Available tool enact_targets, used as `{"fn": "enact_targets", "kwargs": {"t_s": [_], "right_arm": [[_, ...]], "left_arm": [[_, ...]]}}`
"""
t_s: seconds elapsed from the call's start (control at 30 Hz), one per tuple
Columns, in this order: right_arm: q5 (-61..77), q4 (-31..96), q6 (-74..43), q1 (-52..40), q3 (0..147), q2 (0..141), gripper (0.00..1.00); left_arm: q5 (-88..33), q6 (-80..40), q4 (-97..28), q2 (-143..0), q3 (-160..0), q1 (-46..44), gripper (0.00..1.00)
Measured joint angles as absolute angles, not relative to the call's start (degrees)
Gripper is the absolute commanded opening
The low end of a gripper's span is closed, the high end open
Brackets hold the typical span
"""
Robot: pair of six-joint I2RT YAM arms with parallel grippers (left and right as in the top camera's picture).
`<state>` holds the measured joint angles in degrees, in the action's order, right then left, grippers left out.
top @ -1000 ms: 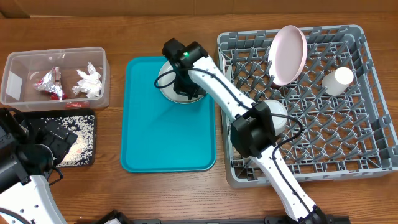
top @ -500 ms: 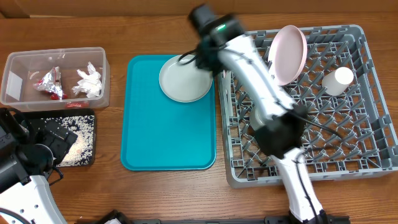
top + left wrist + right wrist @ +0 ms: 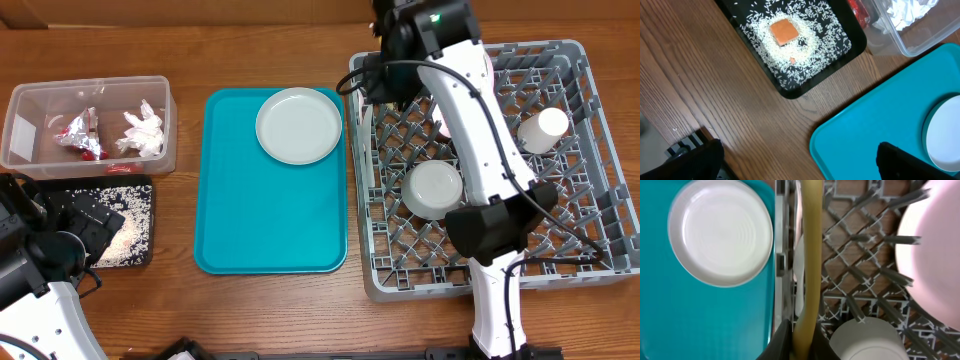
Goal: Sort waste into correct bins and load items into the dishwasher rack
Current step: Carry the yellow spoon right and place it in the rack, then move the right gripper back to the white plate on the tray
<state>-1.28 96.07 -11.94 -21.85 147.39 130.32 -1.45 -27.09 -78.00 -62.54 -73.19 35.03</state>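
- While pinched by its handle in the right gripper [image 3: 801,341], jaws pressed onto it, the yellow spoon [image 3: 810,255] hangs over the dishwasher rack's [image 3: 358,200] left edge, beside the wall.
- In the rack: pink plate [image 3: 930,255] leaning at the back, small white bowl [image 3: 432,190] mid-left, white cup [image 3: 543,130] on its side at right.
- Grey plate [image 3: 299,125] sits on the teal tray [image 3: 270,220], top right corner.
- Clear tub [image 3: 90,85] holds tissue and red-and-white packets.
- Black tray [image 3: 790,93] holds rice [image 3: 810,55] and an orange cube [image 3: 784,31].
- Left gripper [image 3: 800,160] hovers near the black tray, jaws spread wide, holding nothing.
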Motion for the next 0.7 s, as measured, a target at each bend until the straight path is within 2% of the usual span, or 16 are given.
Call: {"fn": "enact_targets", "kwargs": {"t_s": [0.47, 0.53, 0.6, 0.63, 0.67, 0.7], "right_arm": [[0.43, 87.29, -9.34, -21.89, 133.47, 130.82, 0.05], [0.89, 85.62, -9.32, -21.89, 131.87, 130.82, 0.11], [1.17, 83.96, -9.39, -21.89, 130.47, 130.85, 0.40], [1.28, 83.18, -9.34, -21.89, 129.91, 130.87, 0.65], [1.28, 82.59, -9.21, -21.89, 129.49, 130.89, 0.80], [1.28, 82.04, -9.10, -21.89, 129.03, 130.89, 0.85]], "left_arm": [[-1.45, -27.09, -78.00, -62.54, -73.19, 35.03, 1.00], [-1.45, -27.09, -78.00, -62.54, -73.19, 35.03, 1.00], [-1.45, -27.09, -78.00, -62.54, -73.19, 35.03, 1.00], [-1.45, -27.09, -78.00, -62.54, -73.19, 35.03, 1.00], [-1.45, -27.09, -78.00, -62.54, -73.19, 35.03, 1.00], [-1.45, -27.09, -78.00, -62.54, -73.19, 35.03, 1.00]]}}
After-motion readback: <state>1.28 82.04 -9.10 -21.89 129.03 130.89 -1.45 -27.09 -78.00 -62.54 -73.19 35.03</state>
